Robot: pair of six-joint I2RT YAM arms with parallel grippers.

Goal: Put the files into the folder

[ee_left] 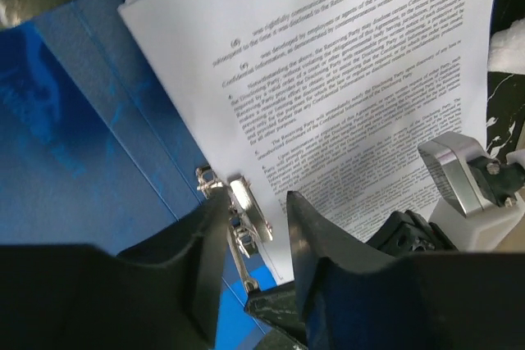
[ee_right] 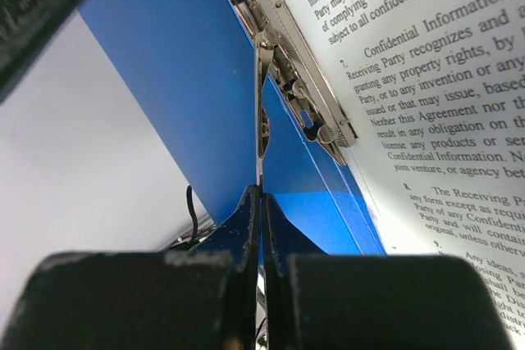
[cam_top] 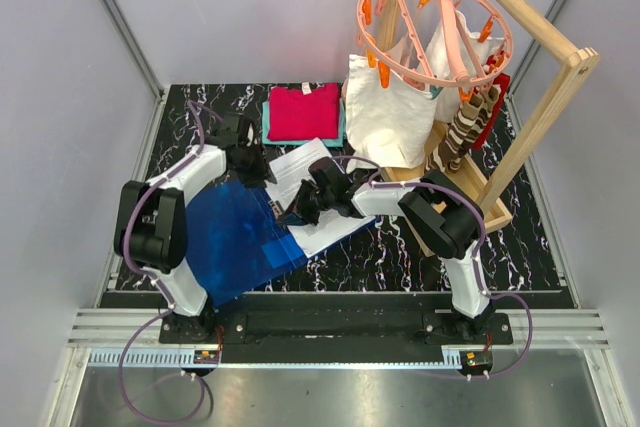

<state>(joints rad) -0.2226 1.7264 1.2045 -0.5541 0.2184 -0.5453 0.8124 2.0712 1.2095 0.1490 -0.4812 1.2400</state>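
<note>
Where the folder (cam_top: 235, 235) lies open, files (cam_top: 298, 169) slant near-right.

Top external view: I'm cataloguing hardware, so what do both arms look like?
Both the left arm and right arm have white links, bulky black joint housings and purple cables looping alongside. The left gripper and right gripper are matte black.

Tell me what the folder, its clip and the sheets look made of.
The folder is likely plastic: glossy blue, with soft reflections and a lighter, slightly see-through patch. The clip looks like metal: shiny silver with bright glints. The sheets are paper: thin, matte white, printed with black text.
</note>
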